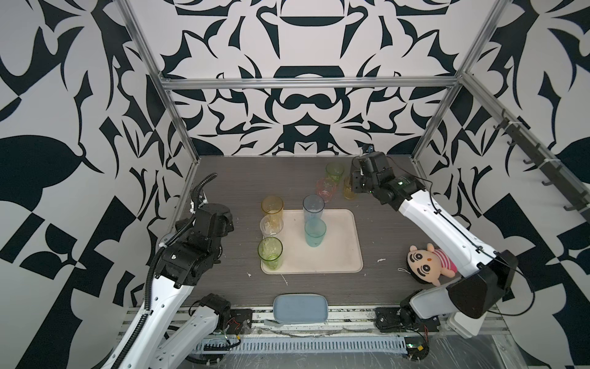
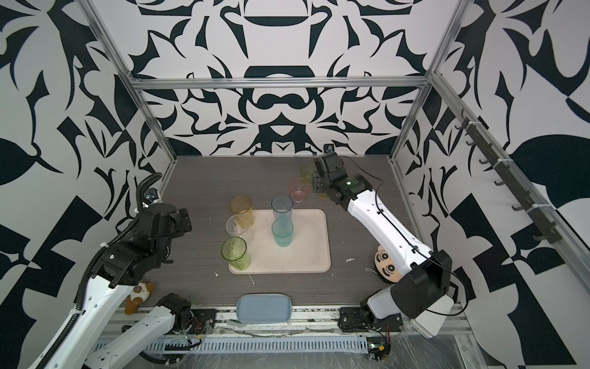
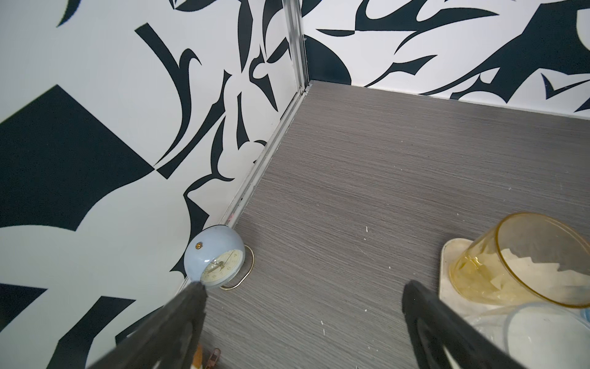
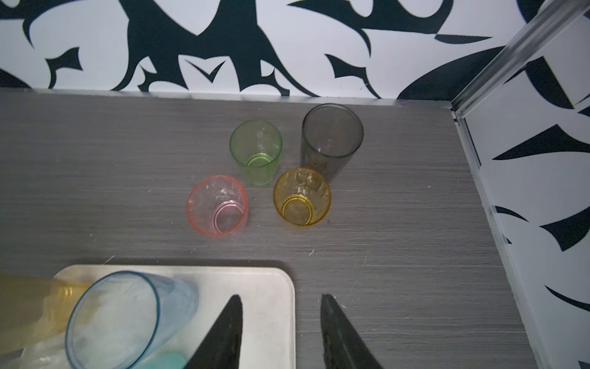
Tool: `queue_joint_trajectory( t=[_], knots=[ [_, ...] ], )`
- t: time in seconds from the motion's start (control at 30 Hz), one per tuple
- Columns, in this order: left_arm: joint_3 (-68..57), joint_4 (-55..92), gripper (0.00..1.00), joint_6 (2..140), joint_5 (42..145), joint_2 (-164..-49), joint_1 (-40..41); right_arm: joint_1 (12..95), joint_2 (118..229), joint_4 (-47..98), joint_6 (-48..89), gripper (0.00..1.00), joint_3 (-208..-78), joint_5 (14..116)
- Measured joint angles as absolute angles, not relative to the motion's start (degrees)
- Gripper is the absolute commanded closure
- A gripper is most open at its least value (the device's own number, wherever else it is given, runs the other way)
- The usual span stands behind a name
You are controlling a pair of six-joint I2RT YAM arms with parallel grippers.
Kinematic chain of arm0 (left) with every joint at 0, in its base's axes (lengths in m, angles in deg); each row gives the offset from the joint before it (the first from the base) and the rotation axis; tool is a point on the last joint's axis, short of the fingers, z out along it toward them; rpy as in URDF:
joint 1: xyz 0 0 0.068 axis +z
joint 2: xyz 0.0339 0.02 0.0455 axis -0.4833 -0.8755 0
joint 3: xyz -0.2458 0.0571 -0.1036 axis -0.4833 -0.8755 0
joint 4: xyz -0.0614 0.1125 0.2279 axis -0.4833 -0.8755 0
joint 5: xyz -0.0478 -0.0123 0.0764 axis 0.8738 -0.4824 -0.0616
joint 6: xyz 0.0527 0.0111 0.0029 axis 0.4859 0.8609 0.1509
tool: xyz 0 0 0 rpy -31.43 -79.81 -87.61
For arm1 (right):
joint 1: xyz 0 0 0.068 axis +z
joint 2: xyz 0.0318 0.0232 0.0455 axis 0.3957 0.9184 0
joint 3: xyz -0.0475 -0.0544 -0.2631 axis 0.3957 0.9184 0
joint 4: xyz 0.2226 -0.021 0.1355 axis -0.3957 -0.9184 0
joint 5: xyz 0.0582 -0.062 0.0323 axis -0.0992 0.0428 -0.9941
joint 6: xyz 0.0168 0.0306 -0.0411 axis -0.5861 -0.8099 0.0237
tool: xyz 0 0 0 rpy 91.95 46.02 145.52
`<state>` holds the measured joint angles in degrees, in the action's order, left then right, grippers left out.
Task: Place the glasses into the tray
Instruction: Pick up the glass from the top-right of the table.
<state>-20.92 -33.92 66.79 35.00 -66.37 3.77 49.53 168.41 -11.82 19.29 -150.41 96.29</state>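
Note:
The cream tray (image 1: 341, 246) holds several glasses: a tall blue one (image 1: 313, 207), a teal one (image 1: 315, 234), an amber one (image 1: 272, 207), a colourless one (image 1: 271, 225) and a green one (image 1: 270, 254). Behind the tray, on the table, stand a short green (image 4: 256, 150), a pink (image 4: 217, 204), a yellow (image 4: 301, 196) and a smoky grey glass (image 4: 332, 137). My right gripper (image 4: 281, 298) hangs open and empty above that group, over the yellow glass (image 1: 348, 190). My left gripper (image 3: 305, 287) is wide open, empty, left of the tray beside the amber glass (image 3: 517, 265).
A blue-grey pad (image 1: 300, 308) lies at the table's front edge. A doll (image 1: 427, 263) lies under the right arm. A small plush toy (image 2: 139, 295) sits by the left arm's base. A blue clock (image 3: 217, 265) stands against the left wall. Patterned walls enclose the table.

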Motion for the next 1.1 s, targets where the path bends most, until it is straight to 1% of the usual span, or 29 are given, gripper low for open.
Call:
queue_joint_trajectory(
  t=[0.17,0.6,0.83,1.1],
  knots=[
    [-20.92,-33.92,0.00,66.79,35.00,-66.37,3.75,43.96,169.59,-8.76,19.86,0.48,-150.43,94.34],
    [-20.92,-33.92,0.01,66.79,35.02,-66.28,3.77,33.14,179.23,-5.11,17.33,0.44,-153.03,88.51],
    [-20.92,-33.92,0.00,66.77,35.02,-66.17,3.77,29.38,188.09,-5.31,16.26,0.41,-160.53,85.25],
    [-20.92,-33.92,0.01,66.79,35.04,-65.89,3.77,28.18,198.73,-9.63,16.21,0.38,-171.15,82.96]
  ],
)
